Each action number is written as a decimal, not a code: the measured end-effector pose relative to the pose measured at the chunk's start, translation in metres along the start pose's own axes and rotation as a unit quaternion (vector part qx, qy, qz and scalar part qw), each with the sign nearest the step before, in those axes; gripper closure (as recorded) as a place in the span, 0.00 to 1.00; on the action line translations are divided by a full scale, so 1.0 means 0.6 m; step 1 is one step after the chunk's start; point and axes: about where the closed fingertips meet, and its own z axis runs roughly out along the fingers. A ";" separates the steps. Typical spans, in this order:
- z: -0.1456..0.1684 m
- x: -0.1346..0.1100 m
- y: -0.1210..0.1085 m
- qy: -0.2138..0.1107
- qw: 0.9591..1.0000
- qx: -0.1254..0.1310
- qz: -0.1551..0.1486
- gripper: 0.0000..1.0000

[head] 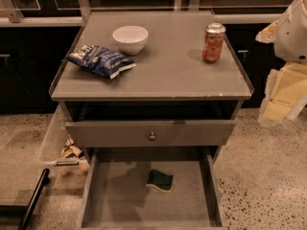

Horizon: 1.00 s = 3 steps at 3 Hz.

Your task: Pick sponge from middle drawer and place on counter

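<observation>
The sponge (159,180), dark green over a pale yellow layer, lies flat on the floor of the open middle drawer (120,200), a little right of centre and towards its back. The grey counter (168,71) is the cabinet top above it. My arm enters at the right edge, and my gripper (277,105) hangs beside the cabinet's right side well above counter height. It is well to the right of the sponge and above it, and it touches nothing.
On the counter stand a white bowl (130,38), a blue snack bag (100,60) and an orange soda can (213,42). A drawer front with a round knob (152,136) overhangs the back of the open drawer. A clear bin (60,143) and a black bar (33,198) are at the left.
</observation>
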 end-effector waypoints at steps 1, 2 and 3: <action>0.000 0.000 0.000 0.000 1.000 0.000 0.000 0.00; 0.015 0.008 0.005 -0.005 1.000 -0.006 0.009 0.00; 0.085 0.032 0.039 -0.022 0.999 -0.034 0.033 0.00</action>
